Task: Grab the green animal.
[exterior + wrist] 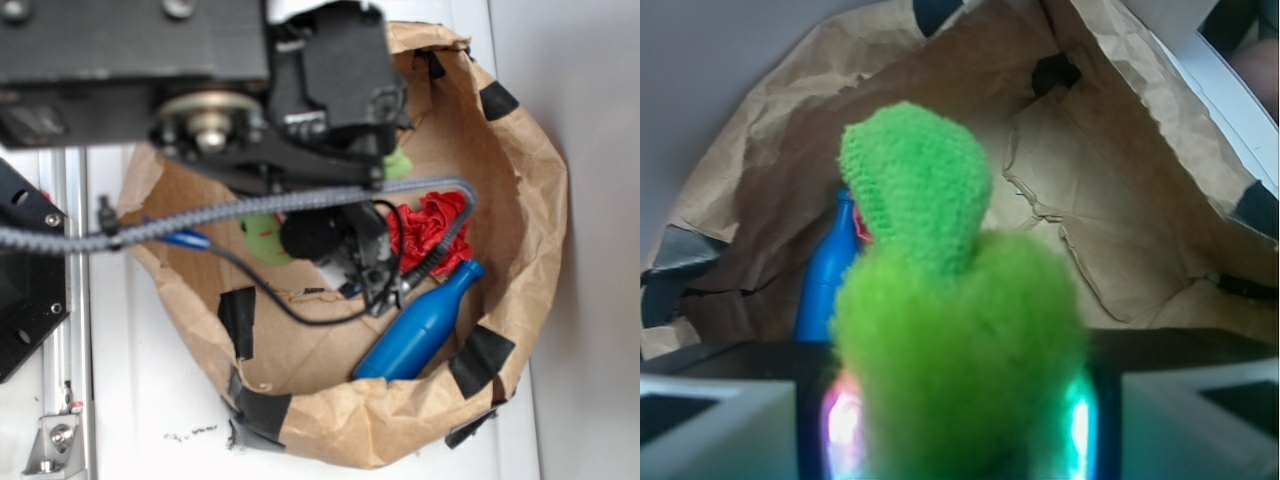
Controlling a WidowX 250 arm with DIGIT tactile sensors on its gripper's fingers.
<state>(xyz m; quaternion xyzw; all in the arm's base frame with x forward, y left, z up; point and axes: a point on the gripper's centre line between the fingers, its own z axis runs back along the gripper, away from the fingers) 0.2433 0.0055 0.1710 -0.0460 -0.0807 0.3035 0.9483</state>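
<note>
The green animal (940, 300), a lime-green fuzzy plush, fills the middle of the wrist view with one stubby knitted limb pointing away from me. My gripper (960, 420) is shut on it, its fuzzy body pressed between both lit pads (845, 420). In the exterior view the arm hides most of the toy; green patches (262, 240) show beside the gripper (345, 255), which hangs inside the brown paper bag (520, 180).
A blue plastic bottle (425, 325) lies on the bag floor at the lower right, beside a red fabric rose (430, 225). The bottle (825, 280) also shows behind the toy. Black tape patches (238, 318) dot the crumpled bag walls. A cable (200, 225) crosses the bag.
</note>
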